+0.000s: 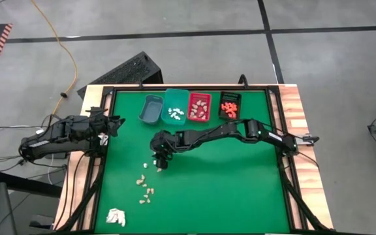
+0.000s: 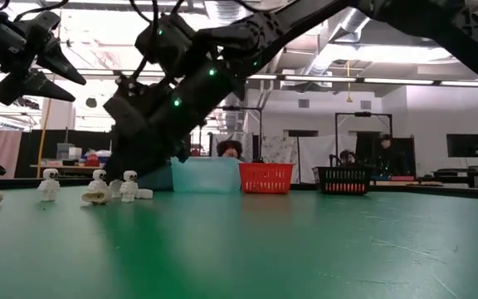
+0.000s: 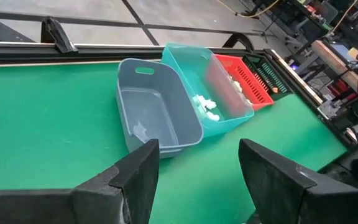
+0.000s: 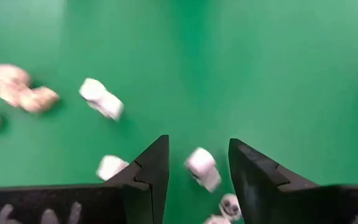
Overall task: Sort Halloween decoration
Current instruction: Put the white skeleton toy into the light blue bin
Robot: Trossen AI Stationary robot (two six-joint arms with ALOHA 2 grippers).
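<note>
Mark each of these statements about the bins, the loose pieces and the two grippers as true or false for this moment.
1. The grey bin is empty. True.
2. The right gripper is open above a small white piece on the green mat. True.
3. The left gripper is shut on a white piece. False: it is open and holds nothing, at the table's left edge.
4. The black bin holds orange pieces. True.
5. The teal bin stands alone, far from the other bins. False: it sits in the row, between the grey bin and the red bin.
6. All loose pieces are already sorted. False: several still lie on the mat.
</note>
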